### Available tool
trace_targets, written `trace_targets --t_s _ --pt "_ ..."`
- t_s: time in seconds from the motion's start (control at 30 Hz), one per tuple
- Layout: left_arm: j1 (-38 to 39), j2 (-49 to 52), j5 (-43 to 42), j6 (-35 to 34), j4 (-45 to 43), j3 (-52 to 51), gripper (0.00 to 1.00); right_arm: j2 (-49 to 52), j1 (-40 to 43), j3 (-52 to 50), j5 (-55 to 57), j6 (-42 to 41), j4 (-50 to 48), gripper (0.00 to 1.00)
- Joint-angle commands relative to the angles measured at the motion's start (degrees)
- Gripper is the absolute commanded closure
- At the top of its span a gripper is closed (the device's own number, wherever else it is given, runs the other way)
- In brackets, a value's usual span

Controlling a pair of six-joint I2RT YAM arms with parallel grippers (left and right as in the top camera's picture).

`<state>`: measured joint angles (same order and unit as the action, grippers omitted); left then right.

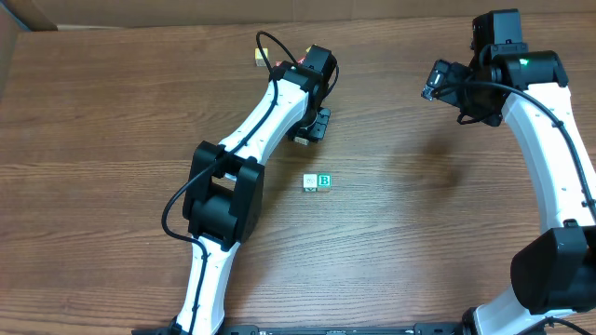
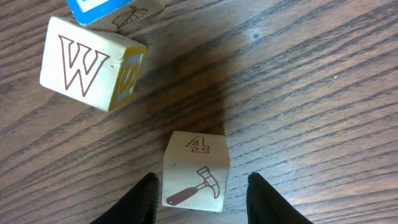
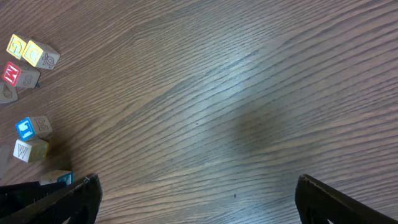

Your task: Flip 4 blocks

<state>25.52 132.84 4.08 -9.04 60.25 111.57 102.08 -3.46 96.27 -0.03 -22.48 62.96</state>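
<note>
In the left wrist view a pale block (image 2: 195,171) with a brown hammer picture and a "4" lies on the table between my left gripper's (image 2: 203,182) fingers. The left finger is against its side and the right finger stands clear of it, so the gripper is open. A tilted "W" block (image 2: 87,62) with a yellow side lies up and to the left. Seen from overhead, the green "B" block (image 1: 324,180) and a pale block (image 1: 310,182) touching it sit mid-table, below the left gripper (image 1: 312,126). My right gripper (image 3: 198,190) is open over bare wood.
A blue-printed cube (image 2: 102,7) lies just beyond the "W" block. Yellow cubes (image 3: 28,51) and a red-printed cube (image 3: 11,73) sit at the far left of the right wrist view. The right arm (image 1: 531,84) hangs at the back right.
</note>
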Motion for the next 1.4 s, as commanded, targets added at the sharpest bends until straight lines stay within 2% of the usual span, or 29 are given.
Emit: trace_targets --t_s 0.0,0.5,0.6,0.87,0.97,1.1,1.27,1.37 --pt "0.3 0.6 -0.5 -0.8 0.0 0.6 0.62 -0.7 0.0 0.1 0.0 -0.3 -0.3 0.0" --pt "0.3 0.7 0.6 -0.8 -3.9 -3.7 0.61 -0.7 0.0 0.1 0.0 -0.3 -0.3 0.0" --pt "0.3 0.6 3.0 -0.8 -4.1 -3.7 0.62 -0.7 0.0 0.1 0.0 -0.3 -0.3 0.0" --pt "-0.2 0.5 3.0 -0.8 -4.1 -2.3 0.61 -0.7 0.0 0.1 0.0 -0.3 -0.3 0.0" --pt "-0.2 0.5 2.9 -0.8 -3.7 -1.9 0.64 -0.7 0.0 0.1 0.0 -0.3 -0.3 0.0" --pt "-0.2 0.5 2.8 -0.8 -3.3 -1.9 0.73 -0.7 0.0 0.1 0.0 -0.3 -0.3 0.0" --pt "-0.3 0.5 2.3 -0.8 -3.0 -1.9 0.76 -0.7 0.0 0.1 0.0 -0.3 -0.3 0.0" --pt "-0.3 -0.2 2.3 -1.3 -0.9 -0.8 0.86 -0.7 0.0 0.1 0.0 -0.3 -0.3 0.0"
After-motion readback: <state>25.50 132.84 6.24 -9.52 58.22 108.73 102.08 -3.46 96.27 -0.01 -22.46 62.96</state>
